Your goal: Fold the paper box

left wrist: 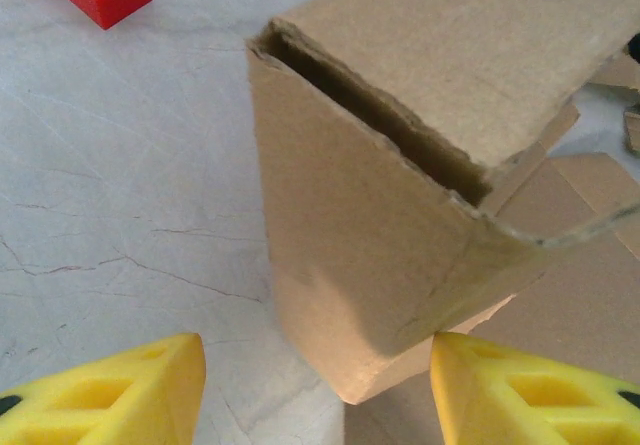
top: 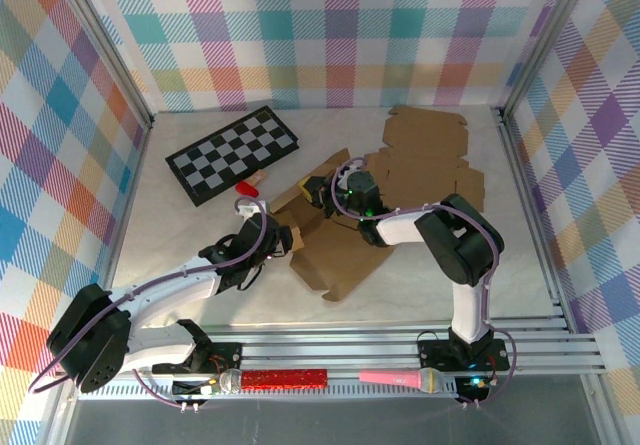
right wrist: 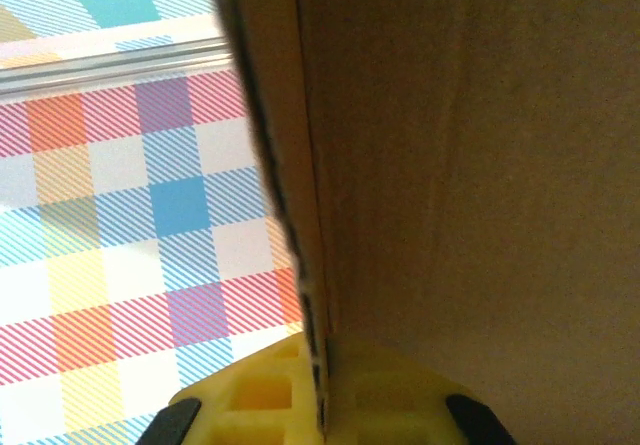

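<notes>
Left wrist: bare brown paper box (left wrist: 380, 215) facing spread left tool (left wrist: 315, 375).

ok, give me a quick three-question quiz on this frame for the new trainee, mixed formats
1. True or false: the left tool is open, with a raised wall of the paper box just ahead of it.
2. What lies by the near edge of the checkerboard? A) blue cup B) red brick C) scissors
3. Fill in: the ___ tool is shut on a cardboard panel of the box.

Key: 1 true; 2 B; 3 right. The right tool has the panel's edge between its fingers.
</notes>
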